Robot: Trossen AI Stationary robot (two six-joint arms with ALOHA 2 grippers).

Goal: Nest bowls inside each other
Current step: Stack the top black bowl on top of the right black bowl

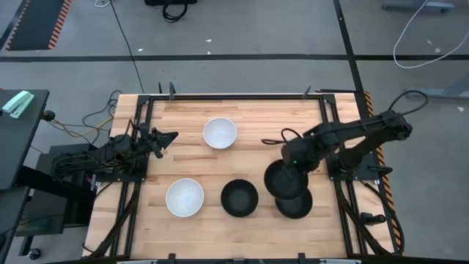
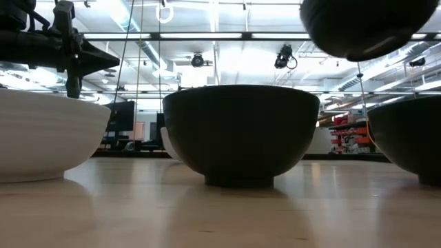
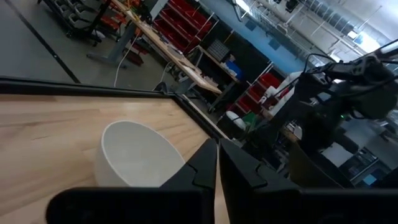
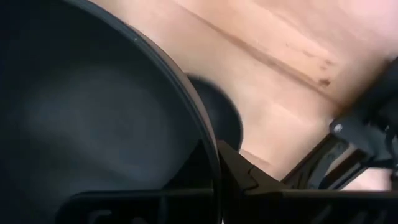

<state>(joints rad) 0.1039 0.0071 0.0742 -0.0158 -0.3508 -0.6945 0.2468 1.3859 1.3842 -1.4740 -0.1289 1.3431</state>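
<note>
Five bowls show in the high view. One white bowl [image 1: 220,133] stands near the far edge and another white bowl [image 1: 184,198] near the front left. A black bowl [image 1: 239,198] stands at front centre, and another black bowl [image 1: 295,206] at front right. My right gripper [image 1: 288,161] is shut on the third black bowl [image 1: 284,181], which is raised above the front right one and partly covers it. In the low view this bowl [image 2: 365,27] hangs high. My left gripper [image 1: 170,137] is shut and waits at the left edge, by the far white bowl [image 3: 137,155]. My right gripper holds the black bowl by its rim [image 4: 207,140], on the bowl's far side. The rim is pinched, with one finger [image 4: 249,174] outside the wall; the inner finger shows dark against the bowl's inside. The fingers come from above, slanting from the far right. The bowl is lifted clear of the table, mouth up.
The wooden table [image 1: 256,117] has bare room along its far right part and between the bowls. Black frame rails [image 1: 330,117] run along its sides, with cables and arm bases beyond them. In the right wrist view, the front right black bowl [image 4: 224,115] shows below the held one.
</note>
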